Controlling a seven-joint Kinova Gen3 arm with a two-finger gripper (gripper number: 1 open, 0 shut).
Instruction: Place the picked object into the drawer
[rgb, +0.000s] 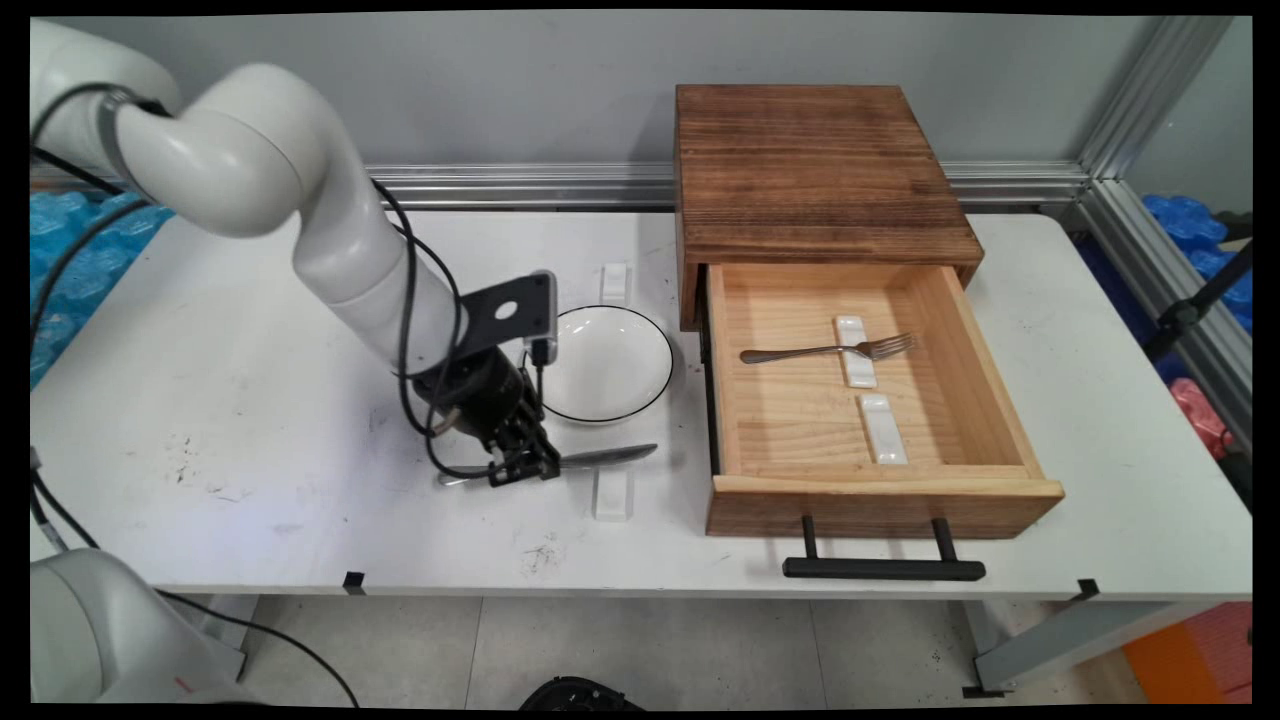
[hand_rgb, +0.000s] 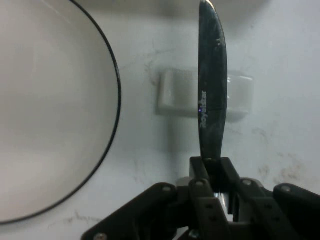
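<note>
My gripper (rgb: 525, 465) is low over the table, just in front of the white plate with a thin black rim (rgb: 605, 362), and is shut on a metal table knife (rgb: 612, 456). The knife's handle sticks out to the left of the fingers. Its blade points right, over the far end of a small white rest (rgb: 612, 495). In the hand view the blade (hand_rgb: 212, 75) runs straight up from my gripper (hand_rgb: 213, 167) and crosses the rest (hand_rgb: 175, 92), with the plate (hand_rgb: 50, 110) to the left. I cannot tell whether the blade touches the rest.
A dark wooden box (rgb: 810, 180) stands at the back right with its pale drawer (rgb: 880, 490) pulled out. Inside, a fork (rgb: 830, 350) lies across one white rest (rgb: 855, 365), with a second rest (rgb: 883, 428) nearer the front. Another rest (rgb: 615, 280) lies behind the plate.
</note>
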